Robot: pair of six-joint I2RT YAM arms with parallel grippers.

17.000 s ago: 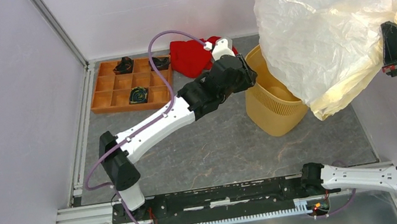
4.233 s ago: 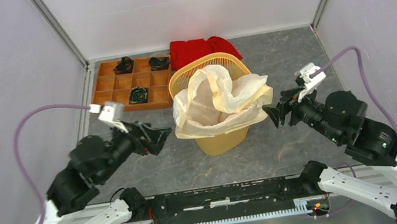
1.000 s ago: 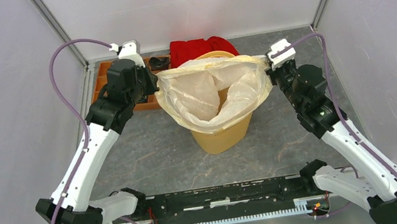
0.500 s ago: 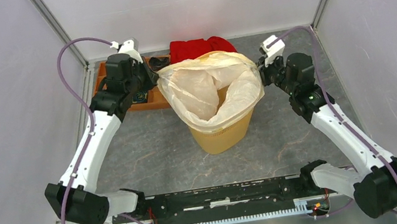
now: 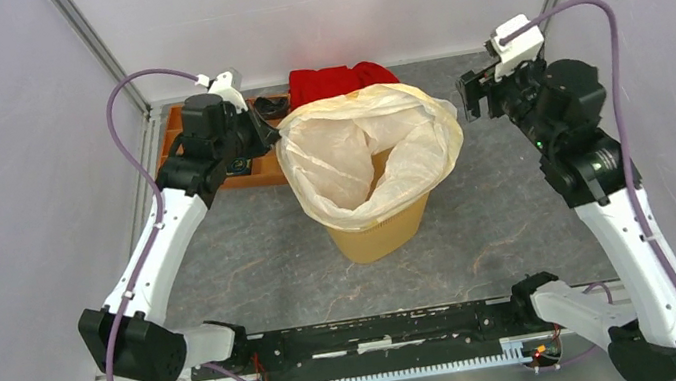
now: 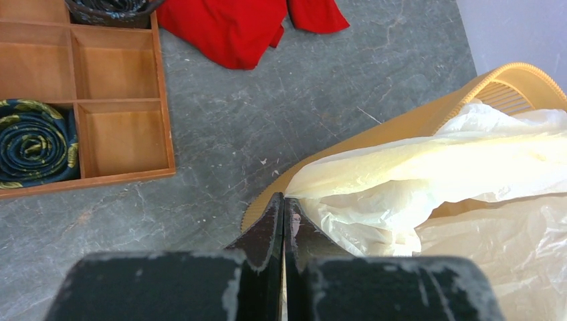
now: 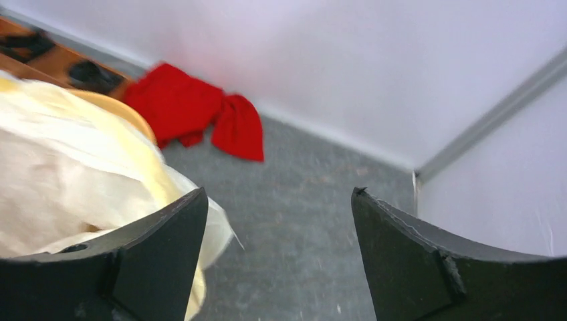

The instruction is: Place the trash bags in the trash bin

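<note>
The cream-white trash bag (image 5: 358,147) hangs open inside the yellow-orange trash bin (image 5: 383,231), and its rim drapes over the bin's top. My left gripper (image 5: 273,141) is at the bag's left edge. In the left wrist view this gripper (image 6: 284,197) is shut on a pinched corner of the bag (image 6: 434,174), just above the bin's rim (image 6: 428,114). My right gripper (image 5: 474,95) hovers to the right of the bag, apart from it. In the right wrist view it (image 7: 277,194) is open, with only grey floor between its fingers and the bag (image 7: 67,167) at its left.
A red cloth (image 5: 338,79) lies behind the bin at the back wall. A brown wooden compartment tray (image 6: 120,134) holding a rolled dark item (image 6: 33,144) sits at the back left, under my left arm. Walls close in on three sides.
My right gripper has opened, let go of the bag's right edge and pulled away up and to the right. The left gripper has shut on the left edge.
</note>
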